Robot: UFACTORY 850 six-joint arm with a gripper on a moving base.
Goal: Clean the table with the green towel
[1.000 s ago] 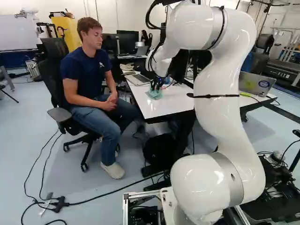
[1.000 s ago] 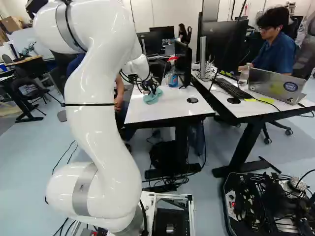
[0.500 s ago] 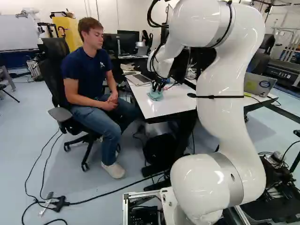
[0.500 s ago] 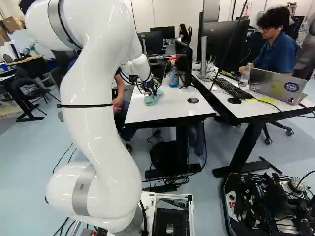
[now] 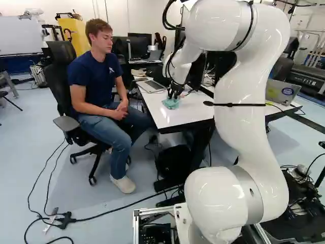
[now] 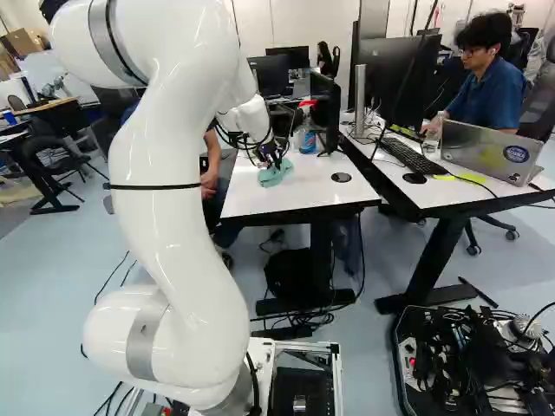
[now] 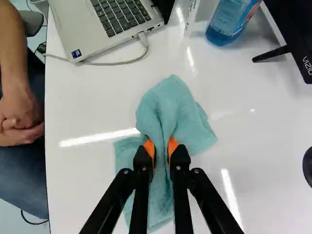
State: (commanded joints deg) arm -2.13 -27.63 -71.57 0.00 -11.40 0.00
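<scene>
The white arm (image 5: 249, 101) is reaching over the table (image 7: 87, 190), and its upper part is leaning farther toward the right of the left base view than a second ago. The whole scene is showing slightly shifted too, so the base seems to be moving a little. Wiping appears to be under way, judging by the towel's place; how much surface is clean is not showing, and the areas around the jaws are probably still needing passes. A laptop (image 7: 92, 41) is sitting ahead of the jaws on the seated person's side, and a blue bottle (image 7: 226, 22) is standing ahead on the other side. The green towel (image 7: 170, 105) is lying on the table beneath and ahead of the jaws, having slid slightly away from the person. The jaws are standing close together, pinching a raised fold of it.
</scene>
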